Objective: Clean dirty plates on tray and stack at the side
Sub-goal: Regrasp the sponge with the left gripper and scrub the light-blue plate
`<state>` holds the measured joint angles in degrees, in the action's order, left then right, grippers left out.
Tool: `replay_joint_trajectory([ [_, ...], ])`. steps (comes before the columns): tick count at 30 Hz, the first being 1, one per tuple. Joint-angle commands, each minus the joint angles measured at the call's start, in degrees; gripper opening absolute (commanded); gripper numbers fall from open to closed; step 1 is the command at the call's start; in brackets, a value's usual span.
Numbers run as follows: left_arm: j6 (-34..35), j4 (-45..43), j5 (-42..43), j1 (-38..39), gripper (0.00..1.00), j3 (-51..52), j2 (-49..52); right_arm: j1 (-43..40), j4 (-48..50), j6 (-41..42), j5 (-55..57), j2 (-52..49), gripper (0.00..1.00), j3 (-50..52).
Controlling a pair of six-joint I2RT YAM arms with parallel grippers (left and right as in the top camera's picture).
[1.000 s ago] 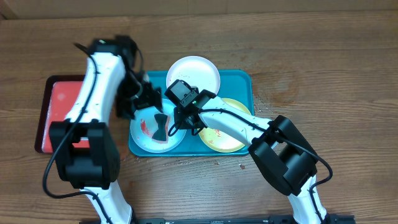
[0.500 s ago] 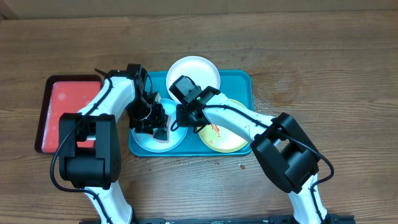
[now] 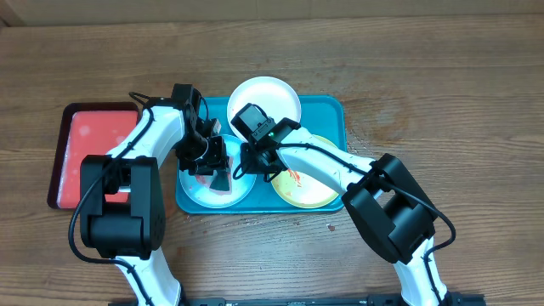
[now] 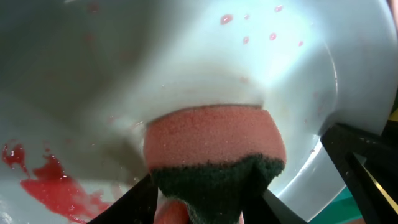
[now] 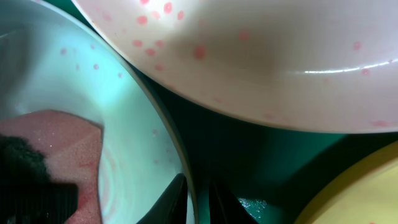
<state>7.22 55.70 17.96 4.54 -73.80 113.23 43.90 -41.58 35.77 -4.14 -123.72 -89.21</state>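
Observation:
The teal tray [image 3: 327,115] holds three plates. The white plate [image 3: 276,95] is at the back, the yellow-green plate [image 3: 310,191] at the right, both with red marks. The light blue plate [image 3: 197,191] is at the left, with a red smear [image 4: 53,183]. My left gripper [image 3: 214,163] is closing on a pink and dark green sponge [image 4: 214,146] pressed on the light blue plate. My right gripper [image 3: 246,163] is slightly open around the light blue plate's right rim [image 5: 177,155], one finger on each side.
A smaller red tray [image 3: 81,153] with a dark rim lies left of the teal tray on the wooden table [image 3: 442,102]. The white plate [image 5: 261,56] lies close above the right gripper's fingers.
My left arm came down and its gripper began closing on the sponge on the light blue plate. It shifted slightly since. The right gripper has stayed on the rim.

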Motion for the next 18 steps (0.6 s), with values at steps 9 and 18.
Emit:
replay_joint_trajectory([
  [9, 4.0, -0.1, -9.6, 0.2, 0.04, 0.6, -0.1, -0.2, 0.2, -0.2, 0.0, -0.8, 0.15, -0.9],
  [18, 14.1, 1.9, -35.1, -1.1, 0.04, 0.4, -0.1, -0.2, 0.0, -0.2, 0.0, -0.8, 0.15, -0.9],
])
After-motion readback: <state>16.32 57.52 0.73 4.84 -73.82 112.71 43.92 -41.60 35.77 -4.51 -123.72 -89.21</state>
